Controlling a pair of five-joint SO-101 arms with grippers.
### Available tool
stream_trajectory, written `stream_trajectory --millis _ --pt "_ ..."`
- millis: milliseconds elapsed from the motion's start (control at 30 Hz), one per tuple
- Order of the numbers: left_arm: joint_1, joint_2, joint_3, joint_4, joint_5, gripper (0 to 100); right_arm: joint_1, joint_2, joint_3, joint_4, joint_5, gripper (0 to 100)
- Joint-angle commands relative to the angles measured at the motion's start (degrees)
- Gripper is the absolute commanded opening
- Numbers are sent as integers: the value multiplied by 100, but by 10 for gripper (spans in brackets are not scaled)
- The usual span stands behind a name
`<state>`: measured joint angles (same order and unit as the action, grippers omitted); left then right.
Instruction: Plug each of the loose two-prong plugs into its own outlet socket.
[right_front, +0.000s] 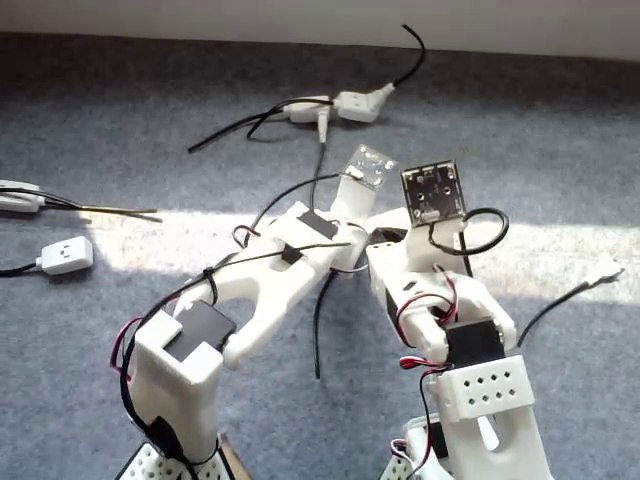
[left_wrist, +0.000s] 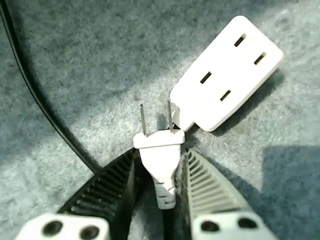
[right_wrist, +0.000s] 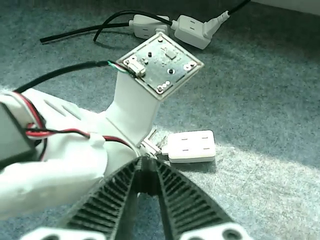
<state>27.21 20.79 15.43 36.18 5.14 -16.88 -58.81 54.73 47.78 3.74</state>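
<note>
– Between the left gripper's ribbed fingers, what is that?
– Plug, white, pinched by its body. Both prongs are bare and point past the outlet. Its black cord runs back between the fingers.
– Is it in?
– Not yet. One prong is right at the outlet's near edge, but whether it touches I cannot tell. The other prong stands free over the carpet. The outlet lies flat, slotted face up, all four slots open.
– And the right gripper?
– Its fingers are drawn together at the tips, with something dark between them that I cannot make out. It sits just beside the left arm's wrist, near the same outlet.
– How do the arms lie from above?
– The left arm comes up from lower left and the right arm from lower right. Their wrists nearly meet at mid-frame.
– Anything else on the carpet?
– A pair of white blocks lying together at upper centre, and two more blocks at the left edge, well apart from both grippers.
</note>
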Motion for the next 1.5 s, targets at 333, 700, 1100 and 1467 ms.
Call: stream_trajectory --millis 333,700,1100,1467 --pt "462 -2167 936 193 -62 6 488 -22 -66 -198 255 8" --pt "-321 -5200 4330 492 -123 11 1393 -22 -4 -646 281 8" --pt "-734 -5226 5130 404 -923 220 1393 -22 -4 -629 281 8" --pt "-523 -5191 5376 -176 -765 196 1182 -22 4 -620 281 8"
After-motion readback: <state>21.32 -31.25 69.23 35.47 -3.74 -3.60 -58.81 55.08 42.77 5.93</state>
